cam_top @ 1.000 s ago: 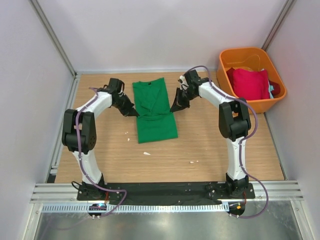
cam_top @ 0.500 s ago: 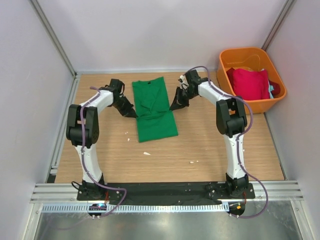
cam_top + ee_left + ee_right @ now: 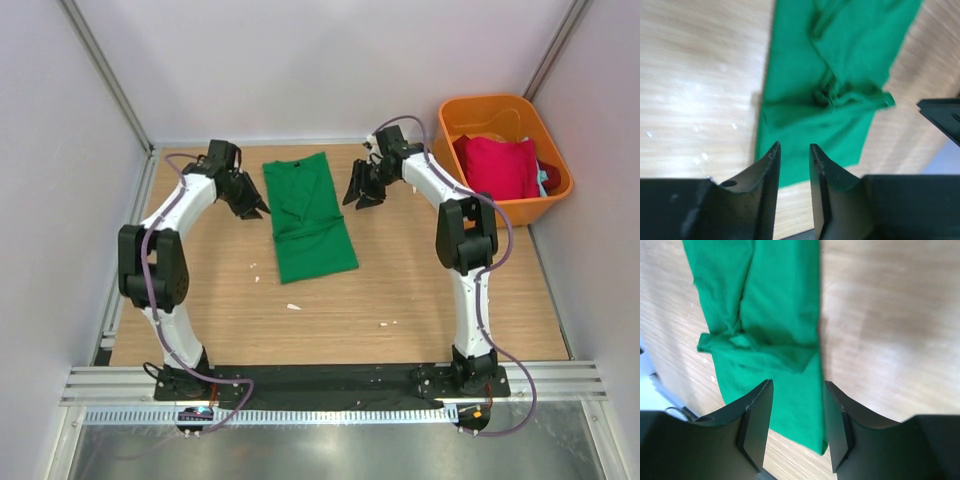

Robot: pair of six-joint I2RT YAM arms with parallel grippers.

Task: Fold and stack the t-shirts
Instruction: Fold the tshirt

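Note:
A bright green t-shirt [image 3: 310, 215] lies on the wooden table, folded lengthwise into a narrow strip with a bunched crease across its middle [image 3: 832, 95] [image 3: 765, 315]. My left gripper [image 3: 254, 208] [image 3: 792, 150] hovers just off its left edge, jaws a little apart with nothing between them. My right gripper [image 3: 360, 196] [image 3: 797, 387] hovers off its right edge, jaws wider apart and empty. A crimson red t-shirt [image 3: 497, 165] lies in the orange bin, with a bit of a teal one [image 3: 543, 181] beside it.
The orange plastic bin [image 3: 470, 112] stands at the back right corner. Small white scraps [image 3: 293, 306] [image 3: 385, 323] lie on the wood in front of the green shirt. Grey walls close in the table on three sides.
Both grippers went from shut to open, letting go of the green shirt's side edges, and drew away from it toward the back of the table. The shirt stays flat.

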